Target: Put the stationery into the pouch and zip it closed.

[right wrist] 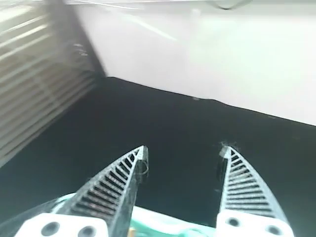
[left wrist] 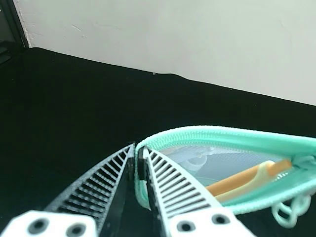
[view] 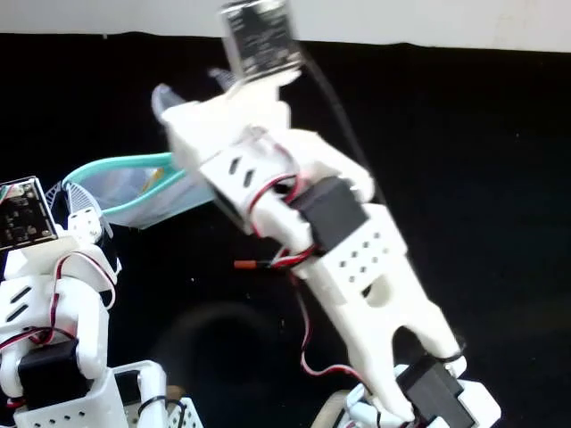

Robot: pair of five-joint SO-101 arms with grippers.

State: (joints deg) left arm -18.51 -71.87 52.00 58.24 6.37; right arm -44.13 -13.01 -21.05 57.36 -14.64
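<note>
Pouch (left wrist: 232, 133), mint, mouth open over left of tabletop (left wrist: 74, 123), pen (left wrist: 237, 180) inside, rim clamped by left pincer (left wrist: 138, 148); right pincer (right wrist: 183, 150) spread wide above; zipping pending, likely calling for right pincer to draw mouth shut.

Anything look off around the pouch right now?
Nothing spilled or damaged. The pen inside the open pouch lies with its orange end up against the zip line, so it may snag. The left gripper pinches the pouch rim; the right gripper hangs open above.

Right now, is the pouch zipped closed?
No, the pouch gapes open, with an orange stationery item showing inside.
</note>
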